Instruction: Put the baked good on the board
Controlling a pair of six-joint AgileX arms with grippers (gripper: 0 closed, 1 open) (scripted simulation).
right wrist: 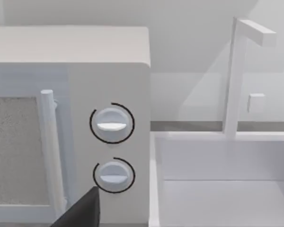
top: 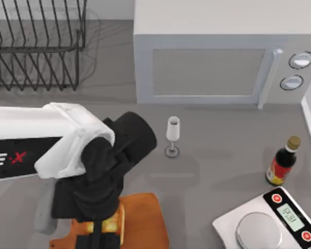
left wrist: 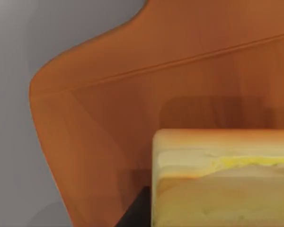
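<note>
**Desk:** Where's your left arm [top: 41, 140] now?

**Operator:** The white-shelled link reaches in from the top view's left edge. It bends down through its bulky black wrist toward the near edge of the table, left of centre. My black two-finger left gripper [top: 99, 233] points straight down there.

**Desk:** And the fingers?

**Operator:** They're closed in on the small golden-yellow squarish pastry chunk [top: 114, 223], which sits between them. In the left wrist view I can see one dark finger [left wrist: 135, 210] pressed against the side of the chunk.

**Desk:** The right side?

**Operator:** It's parked. In the right wrist view I see just a dark edge of my right gripper [right wrist: 80, 212], held level and facing the back of the table.
</note>
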